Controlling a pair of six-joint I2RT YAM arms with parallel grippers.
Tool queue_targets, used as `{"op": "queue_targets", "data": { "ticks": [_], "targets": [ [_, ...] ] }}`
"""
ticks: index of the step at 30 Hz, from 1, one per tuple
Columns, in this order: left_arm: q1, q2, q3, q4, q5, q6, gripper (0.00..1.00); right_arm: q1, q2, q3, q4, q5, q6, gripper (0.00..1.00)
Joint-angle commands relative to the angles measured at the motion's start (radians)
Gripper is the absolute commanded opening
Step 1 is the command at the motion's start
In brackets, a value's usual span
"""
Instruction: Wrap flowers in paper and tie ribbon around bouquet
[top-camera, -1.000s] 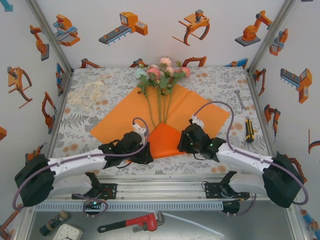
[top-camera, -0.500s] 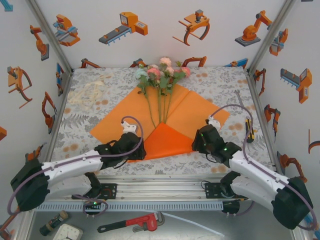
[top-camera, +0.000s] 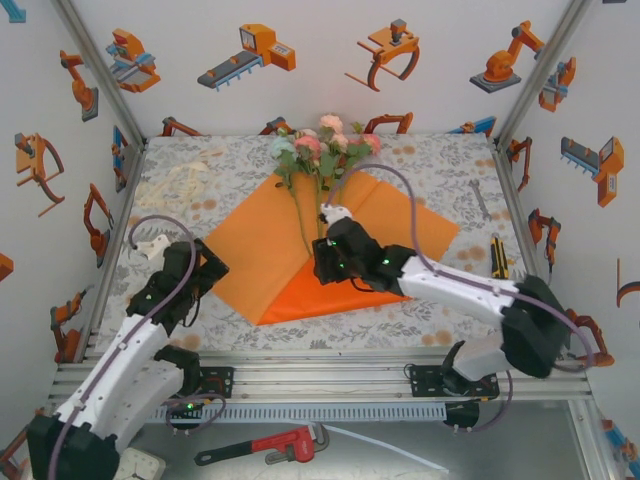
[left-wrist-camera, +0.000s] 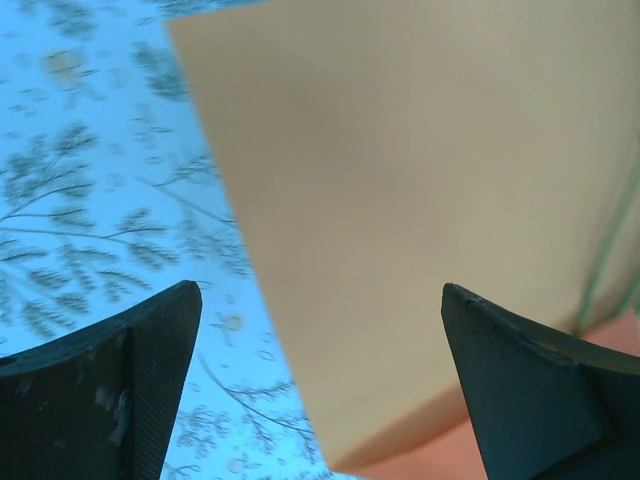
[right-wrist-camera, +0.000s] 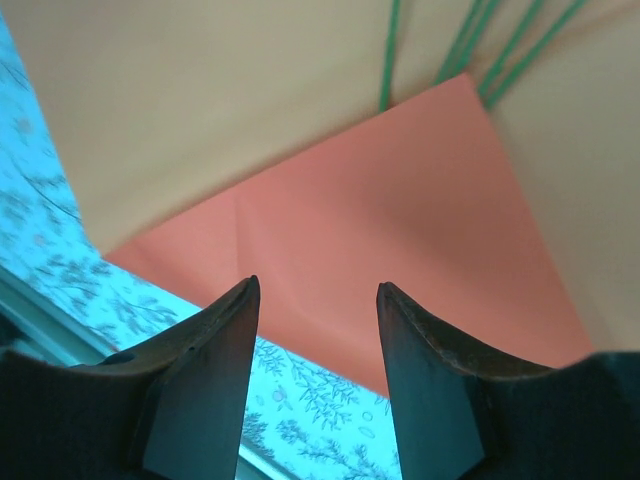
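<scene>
right gripper swung onto flowers, ribbon far left, wrench right

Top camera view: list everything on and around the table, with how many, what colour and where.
flowers: one bunch, pink, peach and mint, far centre, green stems lying on the paper
paper: one sheet, orange, table centre, near corner folded over
ribbon: one, cream, far left
cloth: one, grey-and-orange floral, covering the table
spanner: one, grey, right side
hand tool: one, black and yellow, right edge
pipe wrench: one, red, in front of the arm bases
left gripper: black, open, by the paper's left edge
right gripper: black, open, over the folded corner
</scene>
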Motion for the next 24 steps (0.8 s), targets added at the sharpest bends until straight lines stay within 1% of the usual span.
{"op": "queue_targets", "data": {
  "ticks": [1,2,4,8,10,14,16,18,21,24],
  "targets": [
    [0.137,0.073,-0.019,-0.031,0.119,0.000,0.97,0.003,0.126,0.094,-0.010,-0.011,-0.125,0.50],
    [0.176,0.106,-0.022,-0.008,0.160,0.010,0.97,0.004,0.166,0.122,-0.023,-0.001,-0.140,0.50],
    [0.213,0.162,-0.034,0.054,0.208,0.022,0.97,0.004,0.224,0.157,-0.023,0.008,-0.160,0.50],
    [0.223,0.275,-0.050,0.218,0.271,0.058,0.98,0.004,0.308,0.192,-0.020,0.029,-0.181,0.50],
    [0.223,0.339,-0.045,0.267,0.274,0.045,1.00,0.004,0.338,0.200,-0.019,0.028,-0.184,0.50],
    [0.223,0.449,-0.025,0.335,0.266,0.025,0.94,0.004,0.377,0.189,0.006,0.028,-0.174,0.50],
    [0.224,0.490,-0.031,0.402,0.308,0.026,0.91,0.004,0.397,0.183,0.009,0.028,-0.171,0.50],
    [0.223,0.528,-0.040,0.468,0.372,0.025,0.86,0.004,0.409,0.180,0.013,0.025,-0.170,0.50],
    [0.222,0.577,-0.051,0.545,0.456,0.006,0.78,0.004,0.426,0.177,0.021,0.010,-0.169,0.50],
    [0.216,0.590,-0.052,0.595,0.510,-0.006,0.70,0.004,0.432,0.181,0.022,0.003,-0.166,0.50]
  ]
}}
